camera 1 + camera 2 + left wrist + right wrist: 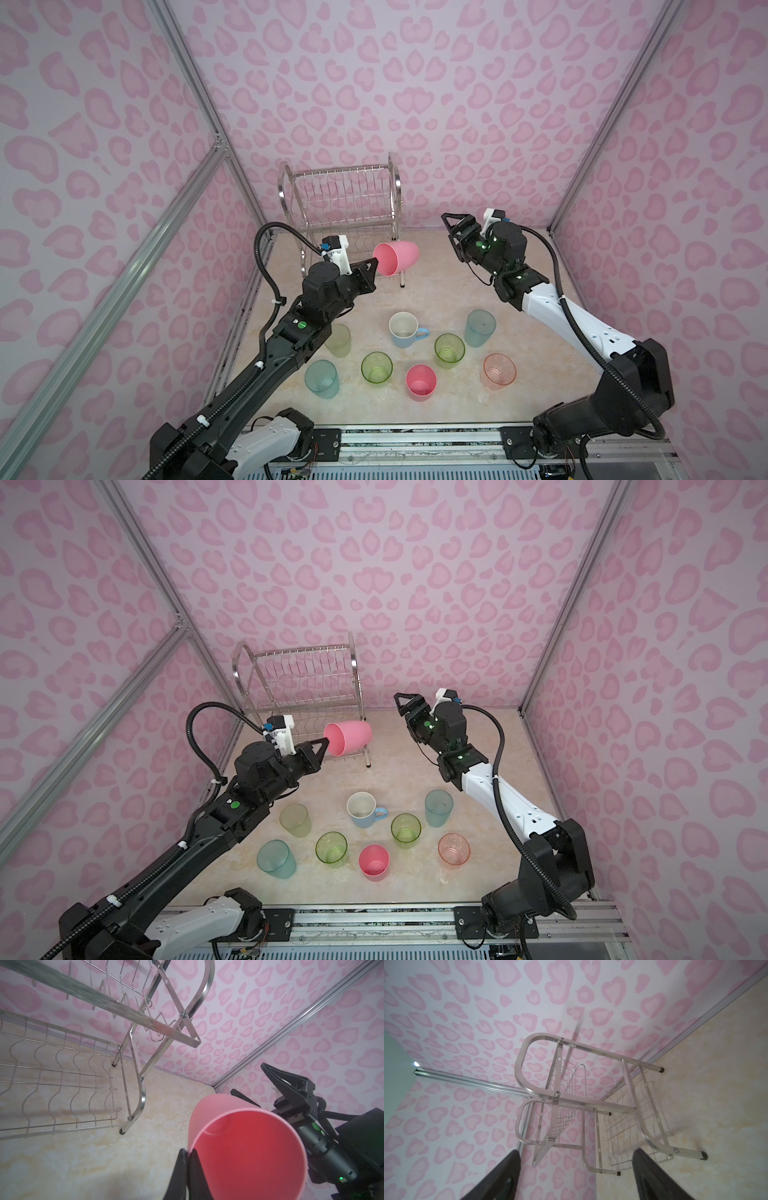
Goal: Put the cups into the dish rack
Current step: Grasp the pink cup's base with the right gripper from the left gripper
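My left gripper (374, 262) (189, 1150) is shut on the rim of a pink cup (395, 258) (249, 1157). The cup is tipped on its side in the air, in front of the lower shelf of the chrome dish rack (340, 199) (62, 1084), near its right front leg. The rack's shelves hold nothing. My right gripper (449, 237) (575, 1152) hangs open and empty to the right of the rack (571, 1105). Several cups stand upright on the table: a blue mug (404, 329), a pink cup (421, 381), a peach cup (499, 370), and teal and green ones.
The standing cups form a cluster between the two arms, from a teal cup (322, 378) under the left arm to another teal cup (480, 327) beside the right arm. Pink patterned walls with metal frame posts (199, 95) close in the table (457, 407).
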Robot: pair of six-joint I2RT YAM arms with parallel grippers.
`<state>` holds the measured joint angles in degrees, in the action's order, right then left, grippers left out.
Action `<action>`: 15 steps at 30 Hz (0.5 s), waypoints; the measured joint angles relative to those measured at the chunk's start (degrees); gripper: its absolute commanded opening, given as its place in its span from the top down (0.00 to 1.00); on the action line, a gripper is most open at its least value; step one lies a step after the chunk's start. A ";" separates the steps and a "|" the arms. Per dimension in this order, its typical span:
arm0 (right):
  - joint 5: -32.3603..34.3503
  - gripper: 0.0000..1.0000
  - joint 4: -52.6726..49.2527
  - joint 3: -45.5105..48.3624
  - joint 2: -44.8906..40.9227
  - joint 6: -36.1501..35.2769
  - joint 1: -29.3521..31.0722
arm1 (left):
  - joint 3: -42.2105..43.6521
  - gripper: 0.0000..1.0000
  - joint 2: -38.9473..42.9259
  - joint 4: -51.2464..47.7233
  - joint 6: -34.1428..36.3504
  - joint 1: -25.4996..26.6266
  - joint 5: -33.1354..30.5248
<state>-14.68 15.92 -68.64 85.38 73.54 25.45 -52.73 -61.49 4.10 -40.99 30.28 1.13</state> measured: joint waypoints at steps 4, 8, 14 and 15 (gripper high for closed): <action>-0.61 0.15 2.82 0.24 0.00 4.68 2.12 | 0.42 0.97 0.00 3.39 -0.98 1.11 -1.29; -0.57 0.14 4.61 0.28 0.35 7.63 3.52 | 0.46 0.97 -0.20 7.41 -1.05 2.25 -2.29; -1.46 0.13 6.88 0.94 1.05 11.50 5.79 | 0.42 0.97 -2.25 11.04 -1.16 3.04 -3.02; -1.79 0.13 7.06 0.96 1.16 11.72 6.05 | 0.42 0.97 -2.73 11.45 -1.16 3.06 -3.02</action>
<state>-16.47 22.98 -67.68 86.54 85.25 31.51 -52.31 -64.23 15.55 -42.15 33.34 -1.89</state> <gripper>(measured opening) 0.871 0.060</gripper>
